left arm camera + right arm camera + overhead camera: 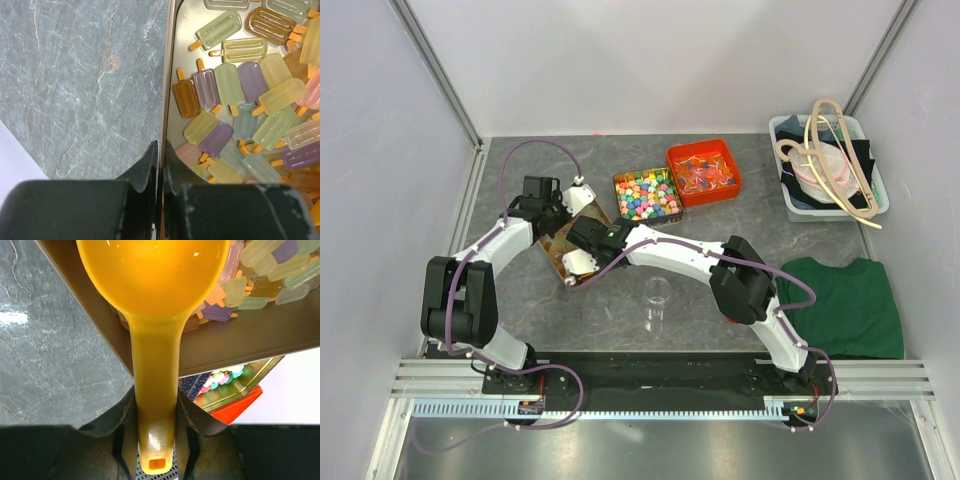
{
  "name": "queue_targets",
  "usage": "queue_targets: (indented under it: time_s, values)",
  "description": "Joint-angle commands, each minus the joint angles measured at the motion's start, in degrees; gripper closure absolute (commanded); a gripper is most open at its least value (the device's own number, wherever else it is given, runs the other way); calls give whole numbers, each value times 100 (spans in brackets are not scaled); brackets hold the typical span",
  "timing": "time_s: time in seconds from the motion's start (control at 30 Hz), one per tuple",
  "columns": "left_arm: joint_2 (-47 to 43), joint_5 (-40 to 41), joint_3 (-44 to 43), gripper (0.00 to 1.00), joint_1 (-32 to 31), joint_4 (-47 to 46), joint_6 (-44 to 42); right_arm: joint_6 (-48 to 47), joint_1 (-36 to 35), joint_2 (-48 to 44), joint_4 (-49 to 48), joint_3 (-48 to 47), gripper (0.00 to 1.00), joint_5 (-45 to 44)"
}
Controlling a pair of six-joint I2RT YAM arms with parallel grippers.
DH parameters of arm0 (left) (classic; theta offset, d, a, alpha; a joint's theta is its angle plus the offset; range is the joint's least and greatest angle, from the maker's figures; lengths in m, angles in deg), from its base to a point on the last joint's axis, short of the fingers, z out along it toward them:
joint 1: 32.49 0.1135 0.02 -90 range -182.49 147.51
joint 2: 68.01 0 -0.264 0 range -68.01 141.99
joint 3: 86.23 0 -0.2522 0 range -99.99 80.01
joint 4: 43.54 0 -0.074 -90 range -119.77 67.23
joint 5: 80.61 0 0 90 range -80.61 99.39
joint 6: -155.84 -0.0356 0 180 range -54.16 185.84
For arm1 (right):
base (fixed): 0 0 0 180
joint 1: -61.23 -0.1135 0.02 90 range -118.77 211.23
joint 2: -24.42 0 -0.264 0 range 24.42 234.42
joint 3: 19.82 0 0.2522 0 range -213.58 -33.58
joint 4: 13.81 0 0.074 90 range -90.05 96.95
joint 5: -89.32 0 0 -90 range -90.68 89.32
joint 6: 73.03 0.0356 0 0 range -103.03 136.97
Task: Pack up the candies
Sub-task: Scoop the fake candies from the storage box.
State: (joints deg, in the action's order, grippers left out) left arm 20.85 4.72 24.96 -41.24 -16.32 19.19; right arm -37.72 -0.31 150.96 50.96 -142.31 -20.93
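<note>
Yellow scoop point(152, 340), handle gripped in the right pincer point(154, 407), points up-frame; candies point(260, 277) lie upper right in the tray point(250, 340) whose rim the left pincer point(160, 152) pinches.

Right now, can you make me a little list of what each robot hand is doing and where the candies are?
left fingers: shut on the rim of the metal tray
right fingers: shut on the handle of the yellow scoop
scoop bowl: reaching over the tray's edge, by the candies; cannot tell if anything is in it
candies: pastel popsicle-shaped pieces piled in the tray
cup: clear, upright on the table, apart from the tray
</note>
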Motion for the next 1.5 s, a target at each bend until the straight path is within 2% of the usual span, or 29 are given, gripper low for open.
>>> queue_targets:
  time_s: [0.0, 0.17, 0.33, 0.8, 1.47]
  values:
    - [-229, -210, -15, 98, -83, -466, 508, 240, -52, -112, -328, 220, 100, 416]
    - [-229, -114, 90, 98, -83, -440, 596, 845, 124, -253, -336, 440, 100, 943]
    - [-176, -87, 178, 98, -83, -466, 701, 1321, 283, -393, -749, 730, 100, 1514]
    - [-71, -25, 258, 98, -56, -502, 1114, 2146, 564, -876, -1918, 1398, 100, 2016]
    - [448, -263, -129, 98, 313, -361, 1712, 2314, 1012, -1712, -2138, 1750, 100, 2702]
